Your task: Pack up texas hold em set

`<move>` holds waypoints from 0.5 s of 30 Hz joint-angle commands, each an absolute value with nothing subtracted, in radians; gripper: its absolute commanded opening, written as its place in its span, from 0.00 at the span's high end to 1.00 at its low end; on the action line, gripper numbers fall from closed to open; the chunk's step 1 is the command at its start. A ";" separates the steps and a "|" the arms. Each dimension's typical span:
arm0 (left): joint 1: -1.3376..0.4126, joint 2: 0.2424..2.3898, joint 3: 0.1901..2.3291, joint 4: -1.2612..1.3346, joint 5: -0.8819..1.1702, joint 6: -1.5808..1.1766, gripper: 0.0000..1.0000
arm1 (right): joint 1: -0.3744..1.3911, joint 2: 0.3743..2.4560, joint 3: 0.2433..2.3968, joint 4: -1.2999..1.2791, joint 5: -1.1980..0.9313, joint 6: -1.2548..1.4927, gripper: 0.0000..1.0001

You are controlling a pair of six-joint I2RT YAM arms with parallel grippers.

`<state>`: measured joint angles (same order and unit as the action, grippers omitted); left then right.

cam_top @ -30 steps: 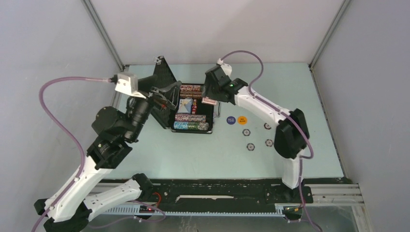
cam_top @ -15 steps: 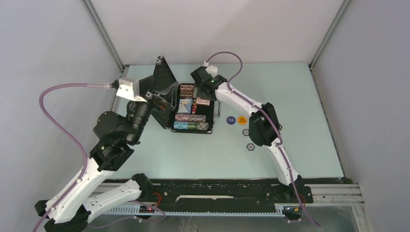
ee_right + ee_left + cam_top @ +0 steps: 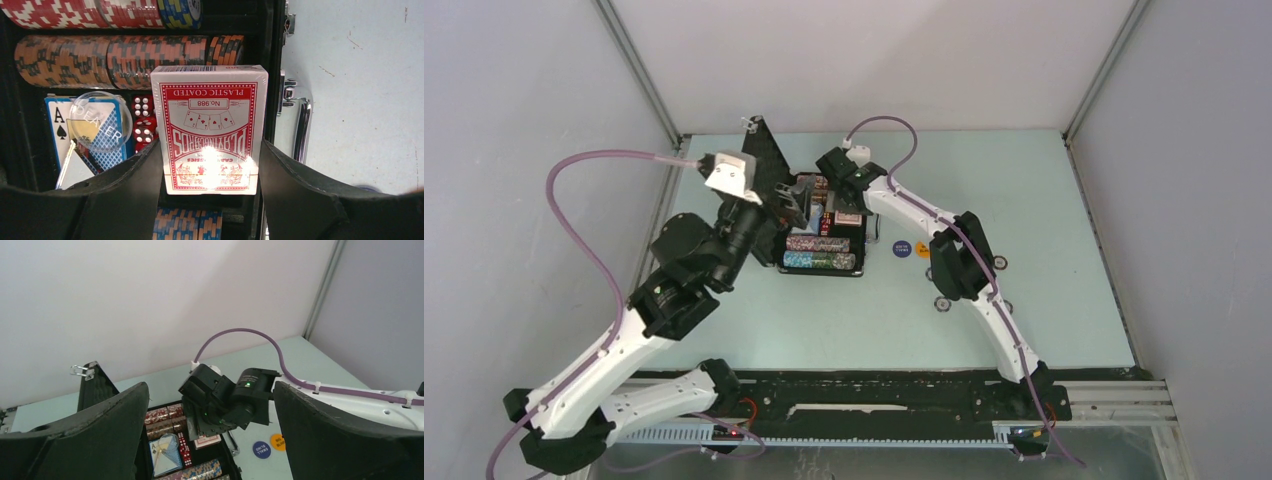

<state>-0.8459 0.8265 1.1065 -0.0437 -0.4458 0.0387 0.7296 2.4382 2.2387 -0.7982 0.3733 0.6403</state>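
My right arm point(image 3: 959, 265) over most of the orange button point(image 3: 922, 251), dark chip point(image 3: 942, 303) at its 5 o'clock half hidden, chip row point(image 3: 185, 225) cut off at 6 o'clock, top external view

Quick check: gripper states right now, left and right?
Left gripper: open, holding nothing.
Right gripper: closed on the red playing card deck.

Lab test cell: blank grey wall panels point(image 3: 864, 60), aluminium frame posts point(image 3: 639, 75).

left pincer point(image 3: 210, 390) spread wide; right pincer point(image 3: 210, 150) clamped, arm outstretched
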 commanded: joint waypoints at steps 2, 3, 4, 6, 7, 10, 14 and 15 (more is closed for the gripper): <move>-0.874 0.857 1.199 -0.137 -0.472 0.060 0.00 | 0.742 2.449 2.290 -0.784 0.396 0.623 0.41; -0.873 0.848 1.160 -0.123 -0.486 0.062 0.01 | 0.746 2.452 2.292 -0.783 0.393 0.622 0.41; -0.873 0.840 1.129 -0.103 -0.496 0.063 0.00 | 0.748 2.455 2.292 -0.786 0.394 0.621 0.41; -0.872 0.827 1.100 -0.101 -0.492 0.060 0.00 | 0.754 2.457 2.291 -0.798 0.410 0.628 0.41; -0.871 0.820 1.089 -0.104 -0.488 0.061 0.01 | 0.757 2.455 2.289 -0.799 0.415 0.632 0.41; -0.868 0.808 1.057 -0.074 -0.489 0.064 0.00 | 0.763 2.457 2.286 -0.790 0.402 0.643 0.41; -0.866 0.810 1.054 -0.083 -0.493 0.070 0.00 | 0.765 2.482 2.318 -0.831 0.406 0.677 0.41; -0.866 0.805 1.049 -0.083 -0.494 0.074 0.01 | 0.765 2.484 2.322 -0.845 0.408 0.685 0.41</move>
